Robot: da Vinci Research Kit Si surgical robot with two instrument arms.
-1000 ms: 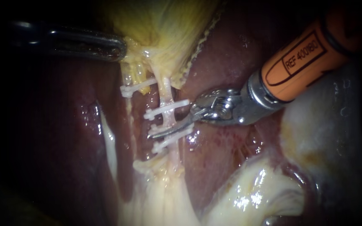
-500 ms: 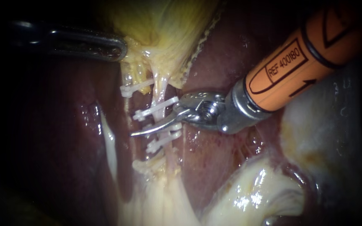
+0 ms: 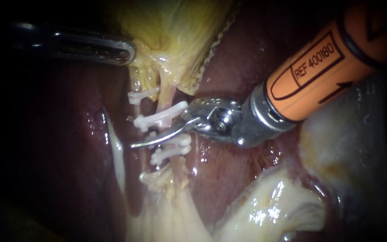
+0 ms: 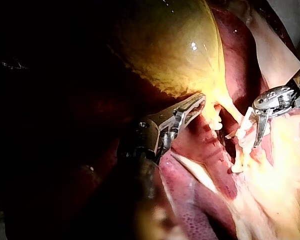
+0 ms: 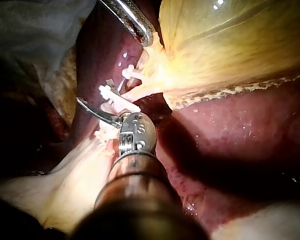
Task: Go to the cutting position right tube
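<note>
the dark red liver (image 3: 247, 58) carries it all: the yellow gallbladder (image 3: 175, 31) lies on it, and pale tubes (image 3: 169, 92) with white clips (image 3: 160, 118) cross its surface.

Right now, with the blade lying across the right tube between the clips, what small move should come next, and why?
Probably advance no further and just hold the right tool steady. It crosses the right tube between the upper clip and the lower clips, and its tip lies past the tube, so more reach seems to gain nothing.
</note>
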